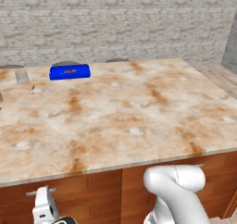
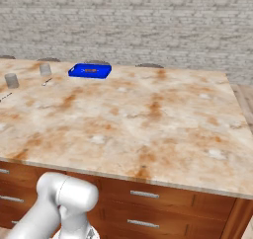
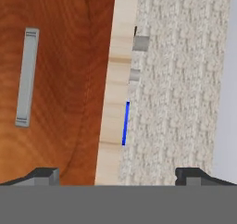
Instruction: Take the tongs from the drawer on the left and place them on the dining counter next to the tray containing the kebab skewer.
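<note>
In the left base view, a small grey cup point(image 1: 21, 76) stood at the far left of the marbled surface point(image 1: 120, 121), with a tiny silver utensil point(image 1: 32, 89) lying just in front of it. To the right of the cup, near the far edge, sat the blue tray point(image 1: 69, 71), and a thin brownish kebab skewer point(image 1: 70, 71) lay inside it. The rest of the beige, rust-blotched top stretched away to the right. Below its front edge ran reddish-brown cabinet fronts, and a silver bar handle point(image 1: 40, 191) showed at the lower left.

In the right base view, two grey cups point(image 2: 11, 80) stood at the far left, the tray point(image 2: 90, 70) further right, and closed drawer fronts point(image 2: 148, 206) with silver handles sat beneath the slab.

In the hand view, rolled sideways, a wooden drawer front point(image 3: 55, 79) with its bar handle point(image 3: 26, 77) lay on the left, the pale edge of the slab beside it, and the tray appeared as a thin blue line point(image 3: 125, 123). The claw point(image 3: 118, 176) had its two dark tips set wide apart, gripping nothing. The tongs could not be made out in any view.
</note>
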Available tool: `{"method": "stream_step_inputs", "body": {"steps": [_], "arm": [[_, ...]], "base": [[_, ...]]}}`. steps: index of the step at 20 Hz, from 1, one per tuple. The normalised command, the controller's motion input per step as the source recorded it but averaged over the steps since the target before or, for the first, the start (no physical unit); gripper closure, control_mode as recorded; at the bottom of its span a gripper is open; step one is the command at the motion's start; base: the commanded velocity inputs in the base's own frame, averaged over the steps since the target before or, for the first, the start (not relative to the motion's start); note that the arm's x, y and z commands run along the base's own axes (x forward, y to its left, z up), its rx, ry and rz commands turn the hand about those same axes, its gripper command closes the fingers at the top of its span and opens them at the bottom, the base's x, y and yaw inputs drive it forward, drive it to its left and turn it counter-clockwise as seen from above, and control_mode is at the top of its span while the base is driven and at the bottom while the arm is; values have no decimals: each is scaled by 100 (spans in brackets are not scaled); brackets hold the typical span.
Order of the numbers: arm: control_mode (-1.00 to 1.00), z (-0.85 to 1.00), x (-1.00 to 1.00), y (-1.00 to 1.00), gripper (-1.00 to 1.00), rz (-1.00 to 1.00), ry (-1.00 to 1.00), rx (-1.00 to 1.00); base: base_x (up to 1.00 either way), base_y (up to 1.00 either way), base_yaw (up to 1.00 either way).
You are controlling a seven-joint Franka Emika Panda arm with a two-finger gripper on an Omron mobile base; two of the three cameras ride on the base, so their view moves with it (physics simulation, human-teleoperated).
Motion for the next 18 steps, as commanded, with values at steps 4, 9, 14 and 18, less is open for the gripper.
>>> {"method": "stream_step_inputs", "body": {"steps": [4, 9, 14, 18], "arm": [[-100, -32, 26, 8, -100, 0, 0, 0], [-100, -42, 11, 20, -100, 0, 0, 0], [-100, -48, 0, 25, -100, 0, -2, 0], [-100, -15, 0, 28, -100, 0, 0, 0]], "base": [[0, 0, 0], [0, 0, 0], [0, 0, 0], [0, 0, 0]]}}
